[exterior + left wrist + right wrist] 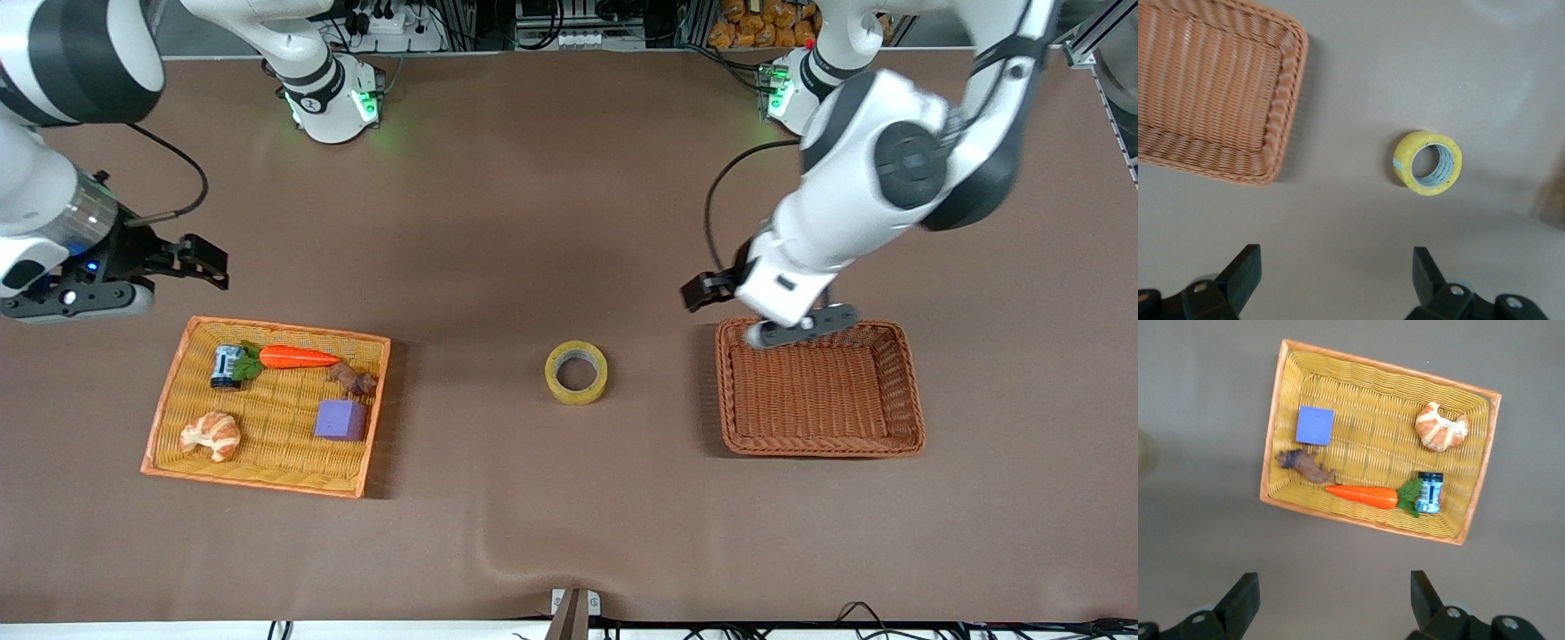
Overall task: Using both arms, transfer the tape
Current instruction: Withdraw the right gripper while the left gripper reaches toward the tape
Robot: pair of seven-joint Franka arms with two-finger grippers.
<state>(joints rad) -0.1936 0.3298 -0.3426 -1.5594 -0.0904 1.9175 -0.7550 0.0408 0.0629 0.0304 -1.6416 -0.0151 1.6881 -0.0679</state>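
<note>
Right now the tape [576, 372] lies flat on the brown surface [551, 222], hole upward, between the two baskets and touching neither. That open middle spot looks chosen so either arm can reach it.

The left claw [769, 307] hangs over the rim of the brown wicker basket [907, 391] on the side farther from the front camera, at the left arm's end of the surface. Its fingers [1241, 273] are spread wide with nothing between them, and its wrist view takes in both the roll [1429, 163] and the basket's corner [1281, 113]. I judge it is placed to come across and down onto the roll.

The right claw [191, 258] hovers over bare surface just beside the yellow tray [169, 391], on the tray's side farther from the front camera; it too is released and empty. That tray holds a carrot [299, 356], a small can [226, 365], a croissant [212, 435], a purple cube [340, 420] and a brown toy [353, 380] (none of these is the task's thing). The right arm is moving.

The brown basket is empty, and so reads as the likely destination; no grasp is made yet.
</note>
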